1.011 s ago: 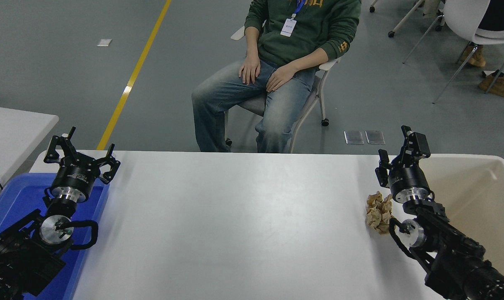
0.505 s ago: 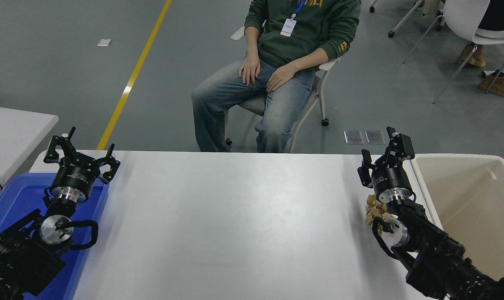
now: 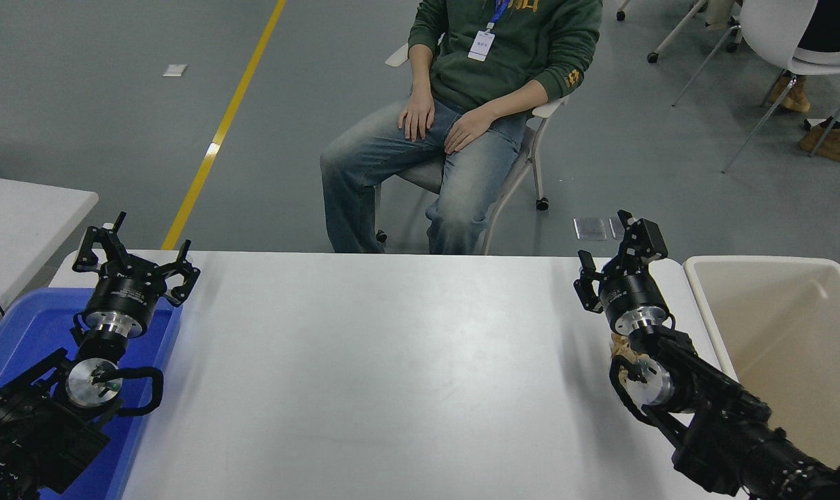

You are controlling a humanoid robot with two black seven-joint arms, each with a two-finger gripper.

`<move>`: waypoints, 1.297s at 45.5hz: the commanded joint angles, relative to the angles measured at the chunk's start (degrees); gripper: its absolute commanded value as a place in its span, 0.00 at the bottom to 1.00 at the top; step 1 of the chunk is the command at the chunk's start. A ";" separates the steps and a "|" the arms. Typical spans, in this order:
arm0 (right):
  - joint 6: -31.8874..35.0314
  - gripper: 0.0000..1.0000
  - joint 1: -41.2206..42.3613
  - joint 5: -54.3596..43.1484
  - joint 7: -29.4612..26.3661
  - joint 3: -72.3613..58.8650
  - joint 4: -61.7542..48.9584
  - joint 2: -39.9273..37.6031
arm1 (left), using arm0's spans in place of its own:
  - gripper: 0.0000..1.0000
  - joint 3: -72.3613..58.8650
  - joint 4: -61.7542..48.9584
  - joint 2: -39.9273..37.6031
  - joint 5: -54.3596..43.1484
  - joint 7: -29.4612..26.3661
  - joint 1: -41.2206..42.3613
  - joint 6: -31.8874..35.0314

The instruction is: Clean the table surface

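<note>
The wide matte white worktop (image 3: 392, 361) fills the centre. At four o'clock the released right hand (image 3: 618, 267) hides crumpled tan paper (image 3: 620, 345); descending blind could nudge it away.
</note>
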 commanded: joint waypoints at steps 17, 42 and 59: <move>1.57 0.99 3.04 -9.49 -15.03 -18.91 27.05 -28.15 | 1.00 0.00 0.01 0.00 0.00 0.00 0.00 0.00; 1.39 0.99 8.13 -46.13 -22.42 -27.07 33.39 -37.39 | 1.00 0.00 0.01 0.00 0.00 0.00 0.00 0.00; -0.54 0.99 25.88 -53.17 -23.74 -51.51 24.69 -30.72 | 1.00 0.00 0.01 0.00 0.00 0.00 0.00 0.00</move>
